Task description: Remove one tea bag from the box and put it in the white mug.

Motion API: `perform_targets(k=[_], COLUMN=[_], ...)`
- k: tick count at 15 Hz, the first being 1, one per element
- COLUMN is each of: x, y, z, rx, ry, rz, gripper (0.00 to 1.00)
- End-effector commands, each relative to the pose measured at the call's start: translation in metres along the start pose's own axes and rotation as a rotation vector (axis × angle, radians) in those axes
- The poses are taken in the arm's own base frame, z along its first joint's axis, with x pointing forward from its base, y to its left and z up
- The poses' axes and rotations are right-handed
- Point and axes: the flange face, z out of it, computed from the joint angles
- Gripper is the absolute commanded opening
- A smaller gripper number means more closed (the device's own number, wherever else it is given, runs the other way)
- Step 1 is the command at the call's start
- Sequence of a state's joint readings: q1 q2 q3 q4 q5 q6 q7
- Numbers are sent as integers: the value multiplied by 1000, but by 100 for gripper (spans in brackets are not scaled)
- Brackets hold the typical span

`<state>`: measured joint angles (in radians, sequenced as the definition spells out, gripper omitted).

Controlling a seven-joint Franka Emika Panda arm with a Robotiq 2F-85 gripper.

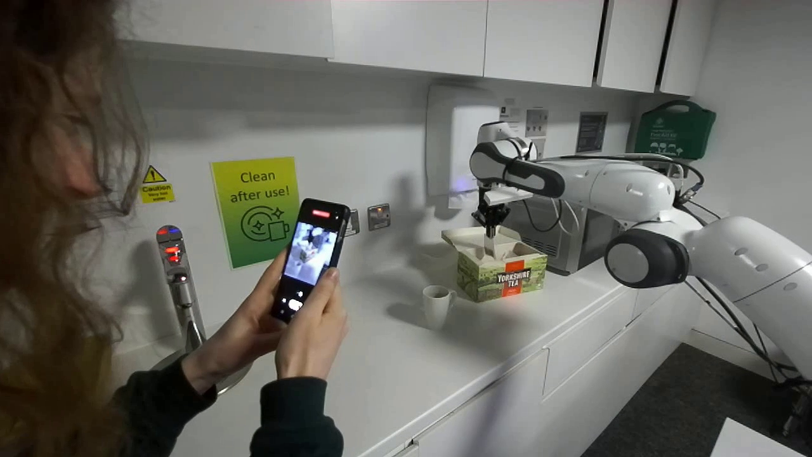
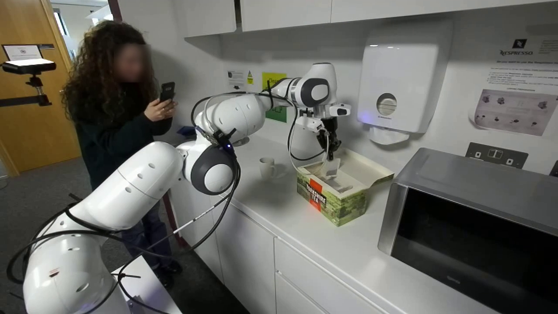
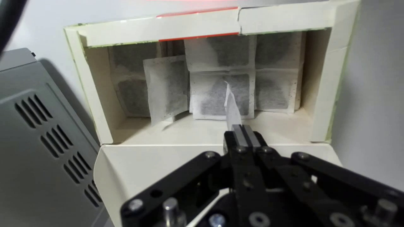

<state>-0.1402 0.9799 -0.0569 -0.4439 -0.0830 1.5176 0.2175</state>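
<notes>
Presently grips a tea bag (image 3: 232, 112) by one edge in the closed jaws, over, perhaps partly inside, the open box (image 1: 501, 285). Hangs edge-on in the wrist view; cannot tell whether clear of the stacked bags (image 3: 233, 52) or touching, nor whether single or joined to a second. Looks like a shallow hold — likely to slip or tear if caught on the rim (image 3: 197, 26) during the lift. Note a loose bag (image 3: 167, 90), tilted beside the stacks: liable to come along if brushed. Find the white mug (image 1: 436, 308) upright on the desk (image 1: 387, 381), near the box and seemingly little wider than the bag. Calls, probably, for a high, slow carry — otherwise risks draping the bag across it, or knocking it over if too low.
</notes>
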Motion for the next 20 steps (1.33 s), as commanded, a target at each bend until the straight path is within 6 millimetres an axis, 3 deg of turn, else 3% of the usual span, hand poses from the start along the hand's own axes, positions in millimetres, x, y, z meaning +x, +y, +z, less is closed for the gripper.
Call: perform_targets(k=[1, 7, 13, 20], x=[-15, -32, -50, -82], y=[-5, -22, -56, -119], z=[-43, -80, -79, -75], rx=[24, 35, 30, 7], ry=[-9, -13, -71, -146], rz=[-49, -135, -222, -346], gripper=[0, 0, 0, 0])
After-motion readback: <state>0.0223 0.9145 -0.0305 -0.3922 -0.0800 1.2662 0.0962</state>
